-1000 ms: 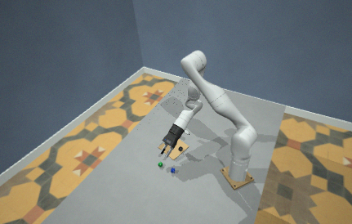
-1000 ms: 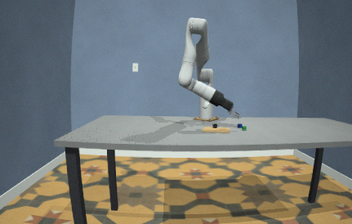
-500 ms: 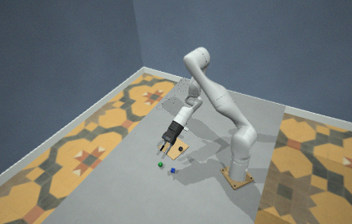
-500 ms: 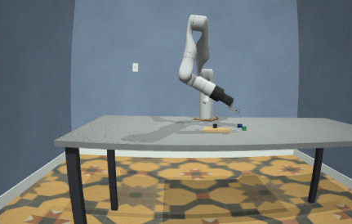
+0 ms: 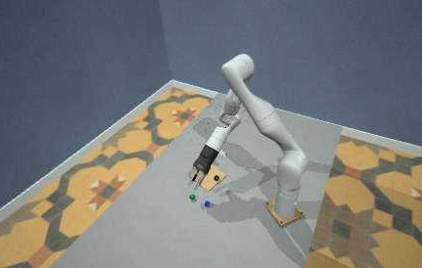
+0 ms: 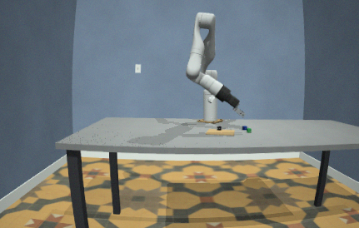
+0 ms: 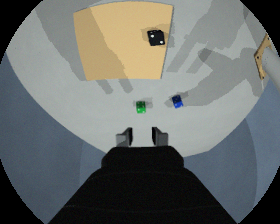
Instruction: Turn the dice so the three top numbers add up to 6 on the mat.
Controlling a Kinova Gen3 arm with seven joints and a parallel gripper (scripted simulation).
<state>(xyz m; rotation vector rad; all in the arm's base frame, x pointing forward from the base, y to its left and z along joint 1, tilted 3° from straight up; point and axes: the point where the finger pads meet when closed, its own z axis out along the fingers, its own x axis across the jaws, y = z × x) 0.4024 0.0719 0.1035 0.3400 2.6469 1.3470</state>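
A tan mat [image 5: 208, 178] lies flat on the grey table; it also shows in the wrist view [image 7: 123, 40] and in the exterior view [image 6: 220, 131]. A black die [image 5: 216, 178] sits on the mat, near its right edge in the wrist view [image 7: 156, 38]. A green die [image 5: 192, 197] and a blue die [image 5: 207, 203] lie on the table off the mat; both show in the wrist view, green die [image 7: 141, 107], blue die [image 7: 177, 102]. My gripper [image 5: 198, 177] hangs open and empty above the table, well above the green die, with its fingertips apart.
The arm's base plate [image 5: 284, 212] stands on the table to the right of the dice. The table edge runs along the left in the top view, with patterned floor beyond.
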